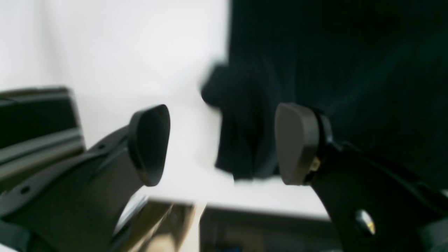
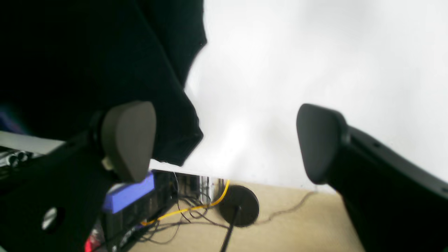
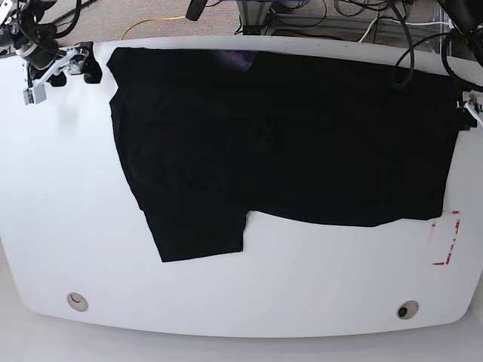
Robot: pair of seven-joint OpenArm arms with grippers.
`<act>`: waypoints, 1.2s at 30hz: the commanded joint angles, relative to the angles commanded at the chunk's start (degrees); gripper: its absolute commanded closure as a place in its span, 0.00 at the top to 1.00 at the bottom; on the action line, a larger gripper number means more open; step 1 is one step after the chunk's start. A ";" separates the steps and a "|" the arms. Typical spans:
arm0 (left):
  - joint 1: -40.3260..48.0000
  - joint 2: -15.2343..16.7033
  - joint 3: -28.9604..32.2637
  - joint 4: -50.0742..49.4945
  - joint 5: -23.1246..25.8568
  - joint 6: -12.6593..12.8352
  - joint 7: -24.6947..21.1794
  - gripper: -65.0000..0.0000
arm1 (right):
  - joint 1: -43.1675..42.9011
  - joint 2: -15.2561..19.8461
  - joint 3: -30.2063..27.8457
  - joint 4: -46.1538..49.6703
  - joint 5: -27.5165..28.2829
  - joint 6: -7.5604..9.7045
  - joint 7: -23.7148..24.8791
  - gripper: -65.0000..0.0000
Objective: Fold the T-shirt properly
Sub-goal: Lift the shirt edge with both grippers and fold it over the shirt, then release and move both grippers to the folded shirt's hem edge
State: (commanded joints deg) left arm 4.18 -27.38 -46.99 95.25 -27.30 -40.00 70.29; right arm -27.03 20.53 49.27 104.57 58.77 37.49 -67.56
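Note:
The black T-shirt (image 3: 302,143) lies spread across the white table (image 3: 68,196), one sleeve (image 3: 198,234) pointing to the near edge and a purplish patch (image 3: 237,60) at the far edge. My left gripper (image 1: 224,145) is open at the shirt's right end, with a bunched black corner (image 1: 238,140) lying between its fingers but not pinched; in the base view it sits at the right edge (image 3: 462,105). My right gripper (image 2: 224,141) is open over the far-left table edge, just beside another shirt corner (image 2: 175,140), and shows at the top left (image 3: 84,64).
A red-marked rectangle (image 3: 445,240) is on the table near the right. Two round holes (image 3: 75,302) (image 3: 407,310) sit by the near edge. Beyond the far edge are cables, a yellow cord (image 2: 210,204), a black round stand base (image 2: 239,206) and a blue block (image 2: 129,196).

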 joint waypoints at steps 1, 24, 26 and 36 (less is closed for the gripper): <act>-0.53 0.00 -0.44 0.00 -0.26 0.00 0.35 0.68 | 0.53 -0.09 0.00 0.00 0.53 0.00 0.00 0.93; 16.44 4.04 5.27 -4.04 5.63 0.00 -9.14 0.67 | 31.65 0.18 -13.71 -21.36 -16.18 -0.09 0.00 0.88; 16.44 4.04 5.19 -6.15 5.63 0.00 -9.23 0.67 | 34.99 0.26 -13.80 -26.64 -17.85 0.00 0.70 0.88; 16.79 4.13 1.49 -7.03 5.19 0.00 -9.23 0.60 | 43.25 -0.70 -13.98 -40.09 -27.52 2.51 3.25 0.88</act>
State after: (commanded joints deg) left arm 20.97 -23.25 -45.49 88.22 -22.11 -40.00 61.05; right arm 16.22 19.82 35.30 64.48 31.25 40.00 -64.31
